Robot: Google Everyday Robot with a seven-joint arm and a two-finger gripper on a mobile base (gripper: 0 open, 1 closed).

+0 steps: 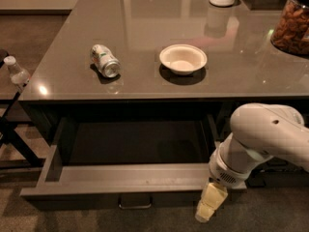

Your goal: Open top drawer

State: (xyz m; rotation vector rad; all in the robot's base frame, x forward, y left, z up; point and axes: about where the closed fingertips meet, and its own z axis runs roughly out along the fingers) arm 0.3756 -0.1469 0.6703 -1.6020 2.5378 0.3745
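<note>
The big grey countertop [145, 13] is taking up most of the room here, and right under it the top drawer [111, 180] is sitting pulled well out, its dark inside showing. The white arm [260, 134] is reaching in from the right with its gripper [211, 208] hanging down in front of the drawer front's right end, and I honestly can't tell if it's open or closed. Up top, a white bowl [183, 59] and a tipped-over can [105, 61] are sitting apart near the front edge. The little bar handle [135, 204] is sitting mid-front, well left of the gripper.

Gripper [205, 211] at open top drawer [120, 176] front
</note>
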